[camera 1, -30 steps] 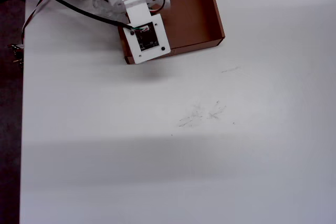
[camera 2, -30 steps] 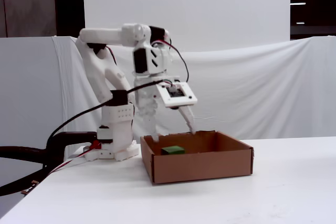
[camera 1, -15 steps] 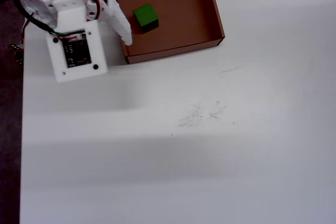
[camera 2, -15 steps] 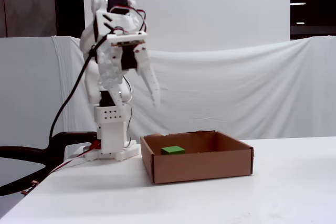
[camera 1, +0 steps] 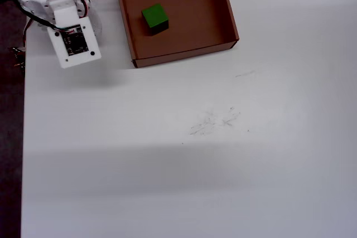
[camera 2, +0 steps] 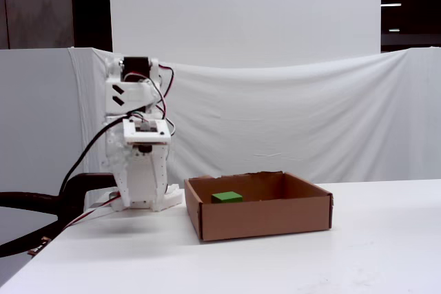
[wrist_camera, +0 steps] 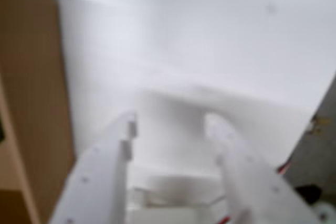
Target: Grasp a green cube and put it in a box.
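The green cube [camera 1: 154,18] lies on the floor of the brown cardboard box [camera 1: 189,23], towards its left side in the overhead view. From the side, the green cube [camera 2: 227,197] peeks over the box's front wall [camera 2: 262,218]. My gripper [wrist_camera: 172,124] is open, its two white fingers apart with only blurred white table between them. The box wall [wrist_camera: 31,77] fills the left edge of the wrist view. The arm [camera 2: 138,163] is folded down left of the box, clear of it. In the overhead view its camera plate [camera 1: 72,40] hides the fingers.
The white table [camera 1: 184,154] stretches below the box, with faint scuff marks [camera 1: 215,120] near its middle. Its left edge [camera 1: 23,137] drops to dark floor. Cables [camera 2: 83,163] hang off the arm at the left. A white cloth [camera 2: 310,115] hangs behind.
The arm has pulled up out of the box and swung left, then folded down beside it. The green cube stays lying in the box, uncovered in the overhead view.
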You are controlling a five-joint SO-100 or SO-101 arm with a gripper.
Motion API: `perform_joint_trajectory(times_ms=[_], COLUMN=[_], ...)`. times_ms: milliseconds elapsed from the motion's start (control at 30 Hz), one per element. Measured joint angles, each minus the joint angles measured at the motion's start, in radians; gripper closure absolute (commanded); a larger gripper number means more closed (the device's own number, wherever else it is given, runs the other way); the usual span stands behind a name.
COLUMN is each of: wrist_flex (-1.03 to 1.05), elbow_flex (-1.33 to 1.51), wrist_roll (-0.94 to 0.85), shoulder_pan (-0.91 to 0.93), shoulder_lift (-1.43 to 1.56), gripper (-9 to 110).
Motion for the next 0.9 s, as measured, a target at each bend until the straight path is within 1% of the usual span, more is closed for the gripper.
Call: perform_joint_trajectory(times_ms=[233,533,667,800,900], wrist_flex=[0.031,0.040,0.040,0.046,0.048], elbow_flex=[0.138,0.172,0.172,0.172,0.172], wrist_roll=[-0.048,-0.049,-0.049,-0.049,-0.049], shoulder_pan=[0.031,0.048,0.048,0.048,0.048], shoulder_lift=[0.166,0.210,0.210,0.210,0.210], gripper=[85,85,92,91,88])
